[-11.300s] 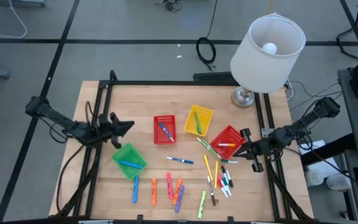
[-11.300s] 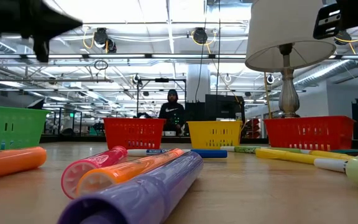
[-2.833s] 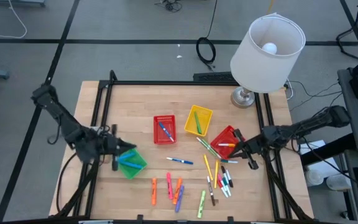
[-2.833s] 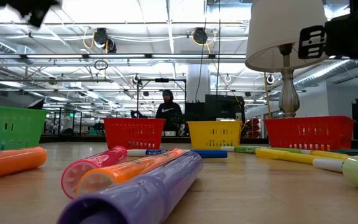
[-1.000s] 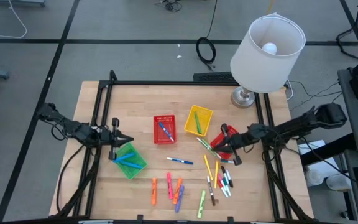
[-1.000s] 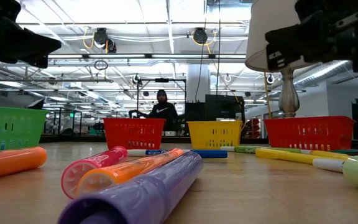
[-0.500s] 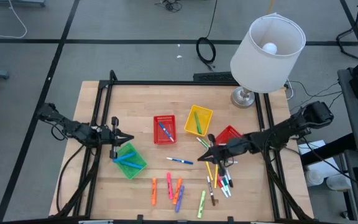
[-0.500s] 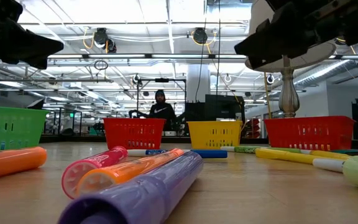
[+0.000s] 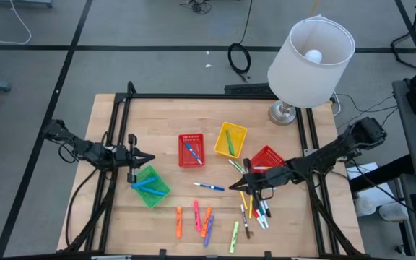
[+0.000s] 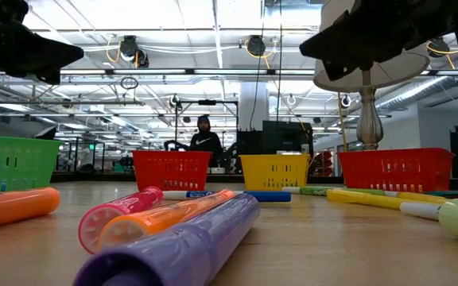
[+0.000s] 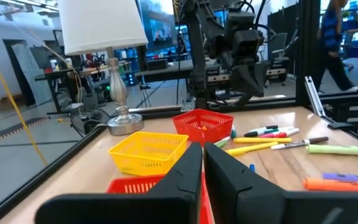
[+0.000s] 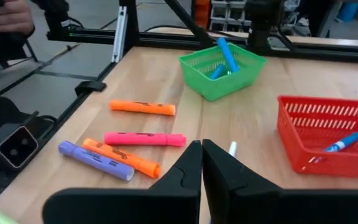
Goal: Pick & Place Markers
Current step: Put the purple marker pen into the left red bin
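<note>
Near the front edge of the wooden table (image 9: 161, 123) lie loose markers (image 9: 206, 221), orange, pink, purple and green, and more lie in a bunch (image 9: 256, 204) to their right. Just past them, the right gripper (image 9: 245, 180) hangs over that bunch with its two fingers pressed together and nothing in them, while the left gripper (image 9: 144, 158) waits above the green basket (image 9: 150, 187), fingers almost touching and holding nothing, and blue markers rest in that basket. Farther back stand a red basket (image 9: 191, 149) with a blue marker, a yellow basket (image 9: 230, 140) with a green one, another red basket (image 9: 266, 161), and a lamp (image 9: 308, 58) at the far corner.
</note>
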`<state>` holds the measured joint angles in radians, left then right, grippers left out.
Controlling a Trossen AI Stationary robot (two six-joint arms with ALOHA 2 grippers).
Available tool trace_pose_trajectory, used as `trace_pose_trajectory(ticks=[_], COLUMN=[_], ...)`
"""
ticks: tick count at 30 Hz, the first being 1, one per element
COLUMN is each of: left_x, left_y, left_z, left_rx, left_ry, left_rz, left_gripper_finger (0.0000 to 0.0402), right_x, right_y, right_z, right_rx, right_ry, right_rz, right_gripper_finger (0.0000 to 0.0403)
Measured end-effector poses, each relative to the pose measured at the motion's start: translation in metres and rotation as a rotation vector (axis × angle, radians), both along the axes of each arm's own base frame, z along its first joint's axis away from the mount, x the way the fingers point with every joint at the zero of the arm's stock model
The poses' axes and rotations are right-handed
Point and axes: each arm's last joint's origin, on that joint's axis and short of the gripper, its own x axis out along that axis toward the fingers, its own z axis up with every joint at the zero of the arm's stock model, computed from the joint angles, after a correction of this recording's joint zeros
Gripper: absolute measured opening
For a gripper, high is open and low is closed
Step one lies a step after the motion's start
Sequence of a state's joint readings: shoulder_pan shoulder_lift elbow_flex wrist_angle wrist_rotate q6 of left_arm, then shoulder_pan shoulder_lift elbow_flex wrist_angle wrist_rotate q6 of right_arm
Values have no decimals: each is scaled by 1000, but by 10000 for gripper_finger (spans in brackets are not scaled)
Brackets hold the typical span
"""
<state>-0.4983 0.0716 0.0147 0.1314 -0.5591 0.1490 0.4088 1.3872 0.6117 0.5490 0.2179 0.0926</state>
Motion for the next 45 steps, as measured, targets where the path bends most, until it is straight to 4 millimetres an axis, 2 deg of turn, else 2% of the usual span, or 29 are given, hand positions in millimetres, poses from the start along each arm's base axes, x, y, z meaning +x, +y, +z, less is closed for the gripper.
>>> trace_pose_trajectory(ticks=[9, 13, 18, 23, 27, 31, 37, 41, 45], left_x=[0, 0, -1, -1, -1, -1, 0, 0, 0], left_y=[0, 2, 2, 2, 2, 2, 2, 2, 2], left_z=[0, 2, 3, 3, 3, 4, 2, 2, 2], left_rx=[-9, -80, -109, -149, -153, -163, -169, -169, -167], left_ry=[-4, -25, -39, -43, -43, -44, -30, -30, -27], left_rz=[10, 59, 71, 68, 68, 66, 63, 64, 64], left_gripper_finger=[26, 26, 26, 26, 26, 26, 26, 26, 26], right_x=[8, 11, 25, 51, 72, 92, 116, 119, 121], right_y=[0, -1, 3, 14, 19, 19, 11, 3, 2], right_z=[-16, -16, 3, 27, 35, 25, 13, 4, 3], right_rx=[-77, -63, -32, -78, -93, -113, 15, -33, -29], right_ry=[14, -20, -14, 213, 349, 425, 572, 632, 636], right_rz=[-57, -65, -79, -99, -133, -157, -222, -231, -149], right_gripper_finger=[0, 0, 0, 0, 0, 0, 0, 6, 34])
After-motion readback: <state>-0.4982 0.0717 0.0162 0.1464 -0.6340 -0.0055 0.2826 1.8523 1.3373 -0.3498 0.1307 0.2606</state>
